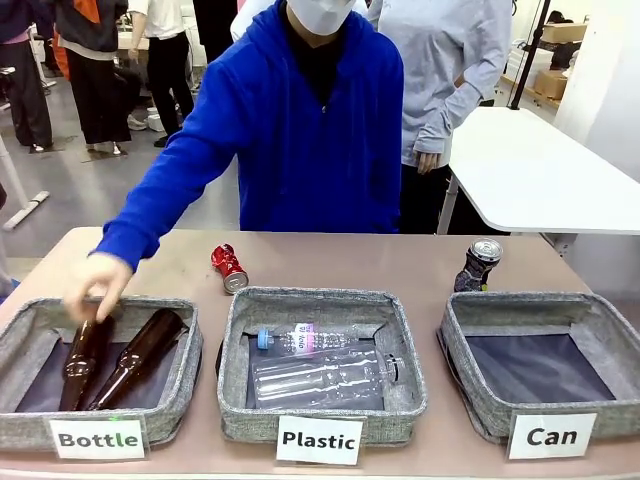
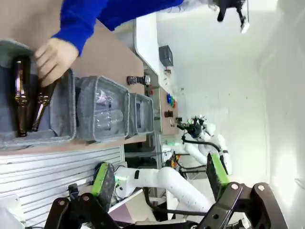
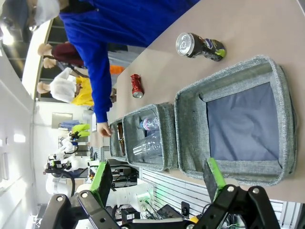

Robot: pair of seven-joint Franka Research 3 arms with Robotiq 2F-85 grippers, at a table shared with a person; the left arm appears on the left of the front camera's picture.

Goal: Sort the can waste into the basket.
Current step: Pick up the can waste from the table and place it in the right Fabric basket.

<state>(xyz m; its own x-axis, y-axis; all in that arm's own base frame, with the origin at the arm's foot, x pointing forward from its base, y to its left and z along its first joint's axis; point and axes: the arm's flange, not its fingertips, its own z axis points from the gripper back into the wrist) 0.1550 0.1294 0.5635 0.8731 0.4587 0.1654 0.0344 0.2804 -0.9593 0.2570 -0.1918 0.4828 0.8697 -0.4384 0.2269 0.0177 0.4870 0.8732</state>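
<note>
A crushed red can lies on the table behind the middle basket. A crushed dark can with a silver top stands behind the right basket. That grey basket, labelled "Can", holds nothing. My left gripper is open in the air, off the table's near side. My right gripper is open too, hanging near the Can basket's front edge. Nothing sits between either pair of fingers.
The "Plastic" basket in the middle holds clear bottles. The "Bottle" basket at left holds two brown bottles, and the person's hand rests on one. A white table stands at the back right.
</note>
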